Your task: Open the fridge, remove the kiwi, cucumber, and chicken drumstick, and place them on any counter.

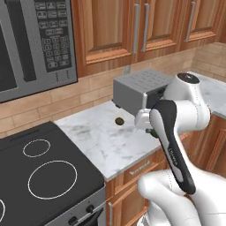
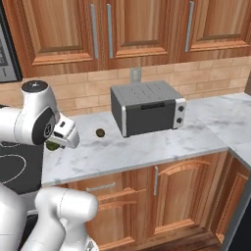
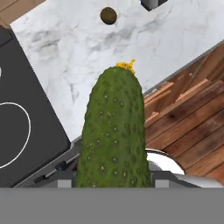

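Cucumber first: the bumpy dark green cucumber with a small yellow tip (image 3: 114, 131) stands between the two dark fingers of the gripper (image 3: 113, 177), which is closed on its lower end. It points away from the hand, over the front edge of the white marble counter with grey veins (image 3: 78, 57). In the right base view a bit of green (image 2: 52, 145) shows under the white hand, above the counter's left front corner, beside the black stove top with white rings (image 1: 44, 176). I judge it is held lengthwise so that it can be laid flat on the marble, not dropped on its end (it would roll otherwise).

Farther in, near the middle of the counter, the tiny dark brown round kiwi (image 1: 118, 121) lies on the marble, apart from the cucumber; it looks already delivered. Behind it, toward the back edge, stands the grey box-shaped toaster oven (image 2: 147, 108), close to the brick wall, so free marble lies in front for the cucumber. Next the hand must go lower and forward.
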Available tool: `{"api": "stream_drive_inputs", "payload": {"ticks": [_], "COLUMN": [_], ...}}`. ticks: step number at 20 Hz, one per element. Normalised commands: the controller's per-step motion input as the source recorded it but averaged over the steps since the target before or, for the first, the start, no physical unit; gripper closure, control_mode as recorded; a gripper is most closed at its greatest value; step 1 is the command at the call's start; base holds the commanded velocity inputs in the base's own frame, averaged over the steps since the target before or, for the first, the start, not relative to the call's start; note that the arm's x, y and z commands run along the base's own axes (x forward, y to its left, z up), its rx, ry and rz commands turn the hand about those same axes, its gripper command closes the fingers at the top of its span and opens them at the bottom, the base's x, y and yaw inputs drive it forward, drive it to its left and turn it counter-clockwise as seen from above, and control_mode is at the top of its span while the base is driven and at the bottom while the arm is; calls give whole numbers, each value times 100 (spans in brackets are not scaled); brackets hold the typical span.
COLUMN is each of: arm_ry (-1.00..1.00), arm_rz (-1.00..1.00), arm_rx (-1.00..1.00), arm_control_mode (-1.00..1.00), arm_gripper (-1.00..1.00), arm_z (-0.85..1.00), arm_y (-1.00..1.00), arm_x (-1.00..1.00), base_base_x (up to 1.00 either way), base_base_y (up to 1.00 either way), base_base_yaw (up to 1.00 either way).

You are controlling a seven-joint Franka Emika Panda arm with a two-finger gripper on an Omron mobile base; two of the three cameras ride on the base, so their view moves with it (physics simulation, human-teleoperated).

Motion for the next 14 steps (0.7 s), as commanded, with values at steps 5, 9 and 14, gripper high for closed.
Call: {"api": "stream_drive_inputs", "payload": {"ticks": [5, 9, 14], "arm_ry": [14, 8, 4], "arm_rz": [3, 3, 0], "arm_rx": [0, 0, 0], "arm_control_mode": [-100, -100, -100], "arm_gripper": [100, 100, 100], "arm_z": [-36, -85, -100], "arm_y": [22, 15, 9], "arm_x": [100, 100, 100], "base_base_x": [0, 0, 0], "base_base_y": [0, 0, 0], "base_base_yaw": [0, 0, 0]}}
